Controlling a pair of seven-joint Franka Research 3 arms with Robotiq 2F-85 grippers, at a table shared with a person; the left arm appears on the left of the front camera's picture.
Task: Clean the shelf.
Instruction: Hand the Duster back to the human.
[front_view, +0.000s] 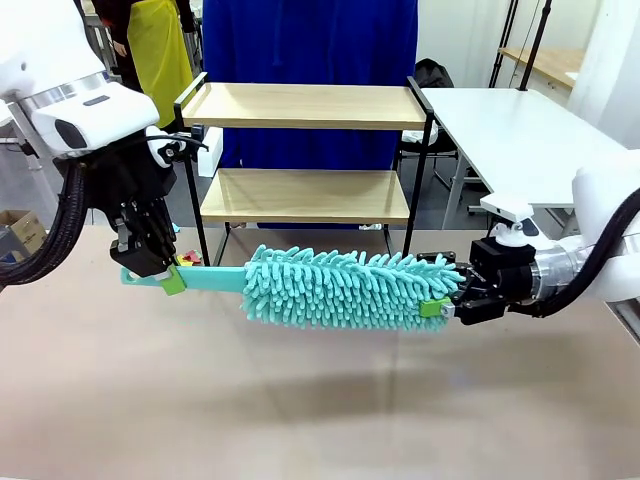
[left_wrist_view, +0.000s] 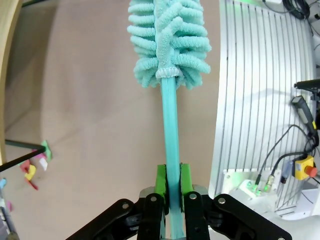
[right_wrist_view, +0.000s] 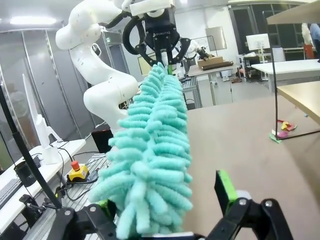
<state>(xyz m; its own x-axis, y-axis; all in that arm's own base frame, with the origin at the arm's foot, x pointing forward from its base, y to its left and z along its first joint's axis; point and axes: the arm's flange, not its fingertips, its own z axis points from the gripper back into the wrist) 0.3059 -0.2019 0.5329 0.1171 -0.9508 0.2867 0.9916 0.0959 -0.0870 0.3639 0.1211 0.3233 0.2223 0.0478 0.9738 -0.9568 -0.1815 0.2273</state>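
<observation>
Duster looks feather-light: stiff teal plastic handle, floppy microfibre head that squashes under any grip, so the handle's the place to grab. Left gripper is clamped tight on that handle, fluffy head stretching away from its fingers toward the right gripper, whose jaws stand wide apart around the tip, not squeezing as far as I can tell. Shelf sits just beyond both: two pale wooden boards in a thin black frame, probably light and easy to nudge.

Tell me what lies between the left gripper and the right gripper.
The teal duster spans that stretch: the left gripper clamps its handle, and its fluffy head reaches between the right gripper's open fingers, as the front view shows.
</observation>
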